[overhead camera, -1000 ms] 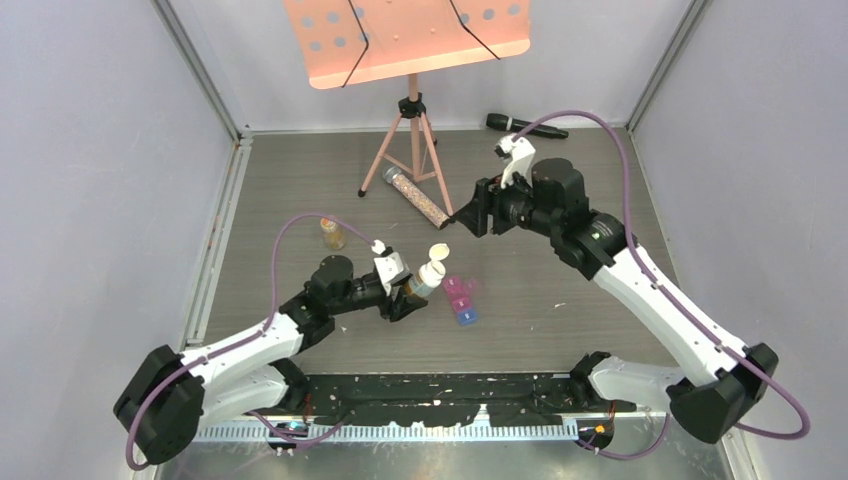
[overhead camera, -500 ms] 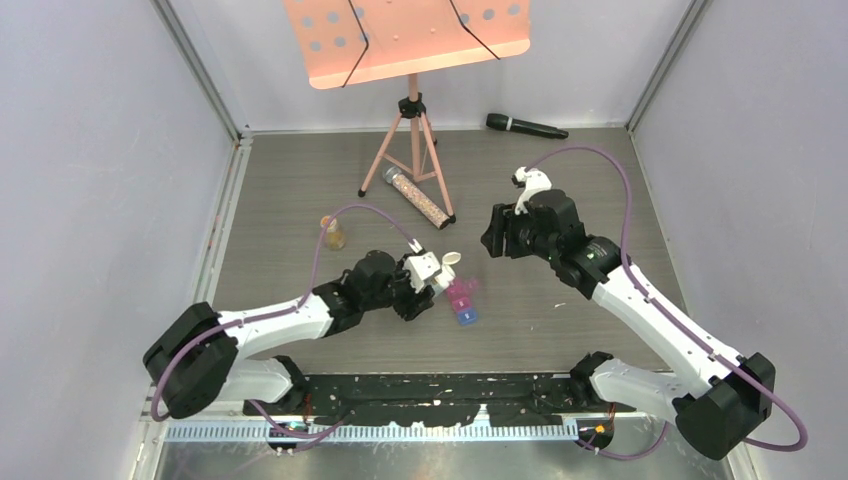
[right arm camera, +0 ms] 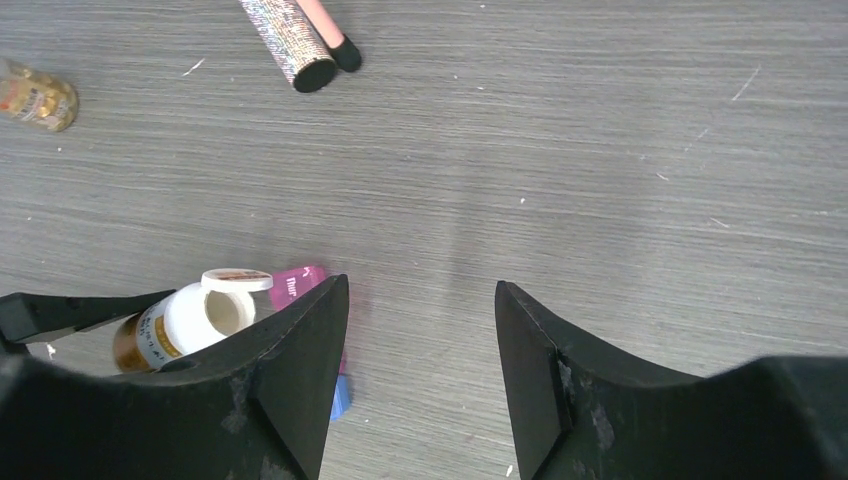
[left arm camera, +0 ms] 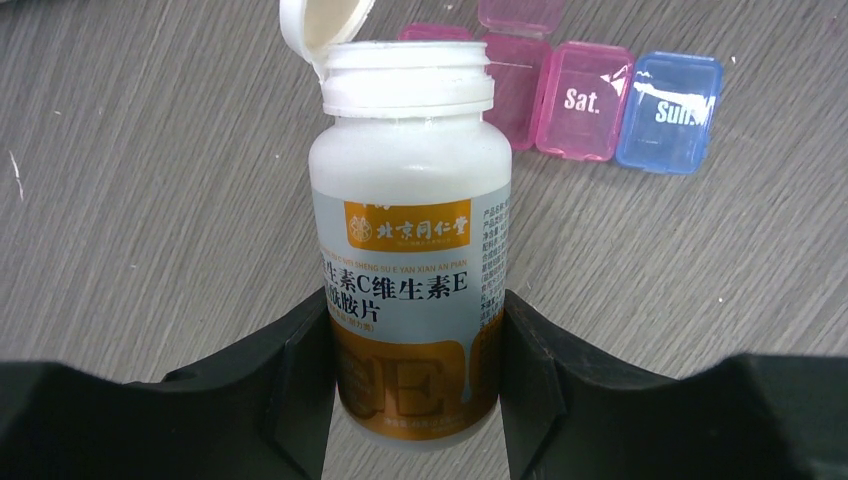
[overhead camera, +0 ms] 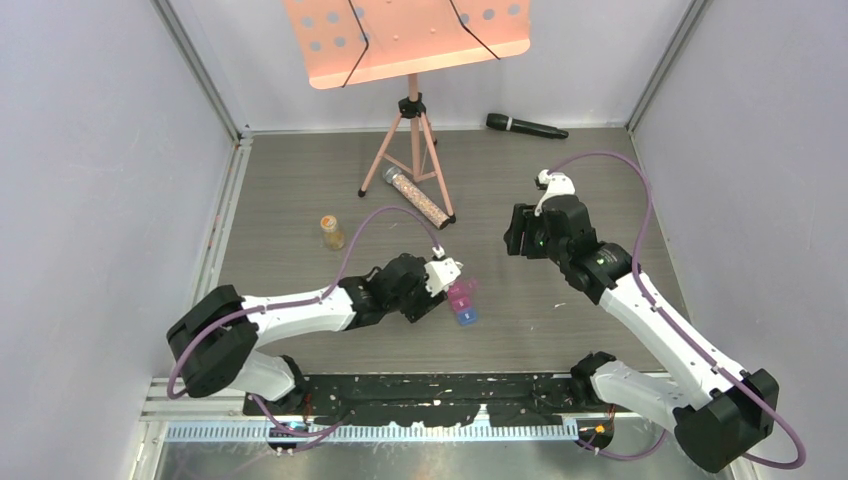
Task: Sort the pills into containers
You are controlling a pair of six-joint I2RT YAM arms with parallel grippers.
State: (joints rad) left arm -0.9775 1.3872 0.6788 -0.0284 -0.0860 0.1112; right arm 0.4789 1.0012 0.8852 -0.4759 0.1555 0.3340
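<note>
My left gripper [left arm camera: 415, 325] pinches the white, orange-labelled plastic pill bottle [left arm camera: 405, 190], lid open. I've lowered it, so the pink-and-blue plastic pill-box strip [left arm camera: 600, 100] now lies just ahead-right of its mouth. Pouring looks next.

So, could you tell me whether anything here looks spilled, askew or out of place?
Nothing looks spilled; no loose pills show. The left hand holds the open flip-top bottle beside the pill box. The bead tube lying by the tripod and the microphone seem unrelated.
</note>
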